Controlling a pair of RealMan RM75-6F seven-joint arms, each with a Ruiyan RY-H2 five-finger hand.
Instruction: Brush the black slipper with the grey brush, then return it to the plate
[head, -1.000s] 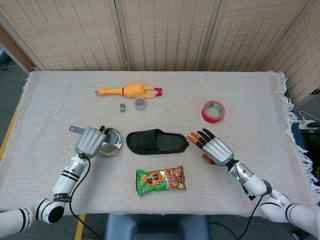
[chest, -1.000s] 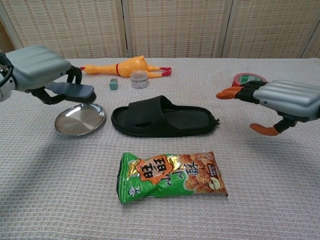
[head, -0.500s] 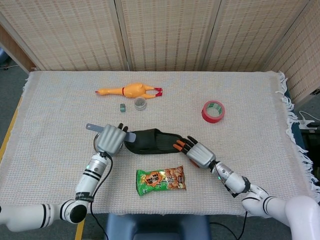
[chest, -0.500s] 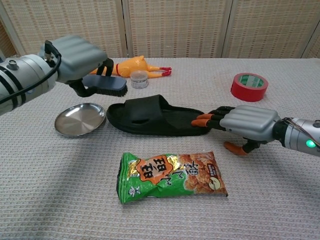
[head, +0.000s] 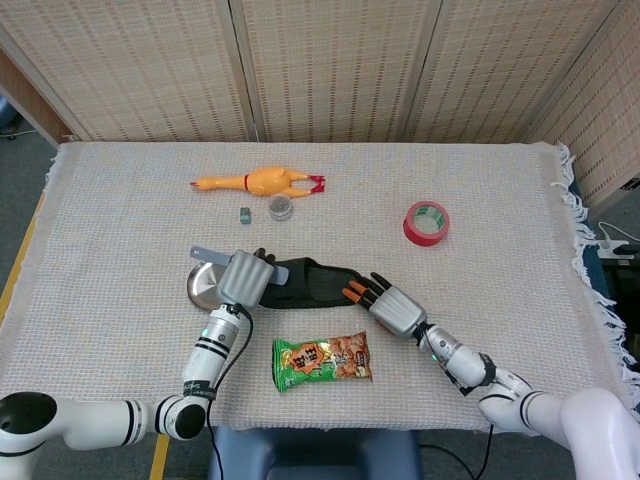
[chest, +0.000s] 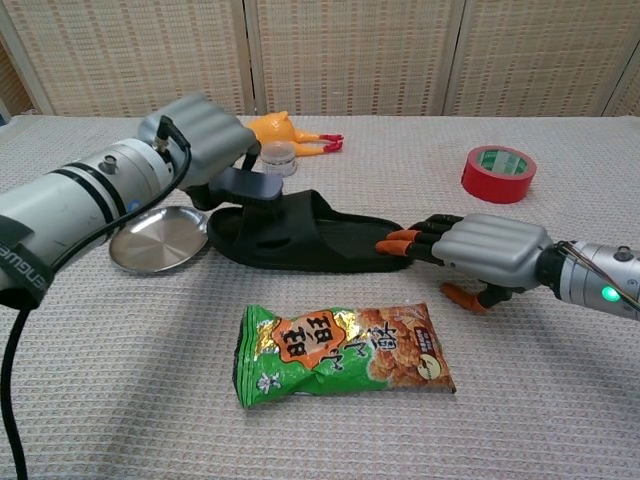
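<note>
Against the frame half a second earlier, we find the left hand (head: 247, 277) has carried the grey brush (chest: 250, 185) rightward; it now sits over the toe end of the black slipper (chest: 310, 232), fingers wrapped round the handle. Whether the bristles touch the slipper we cannot tell. The right hand (chest: 480, 248) has barely shifted: its orange fingertips (chest: 398, 241) press the slipper's heel end, holding nothing, fingers extended. The slipper lies flat on the table cloth (head: 500, 180), just right of the steel plate (chest: 155, 240), which sits bare. The green snack bag (chest: 340, 355) in front of the slipper bears large dark Chinese characters; we cannot read the smaller print.
</note>
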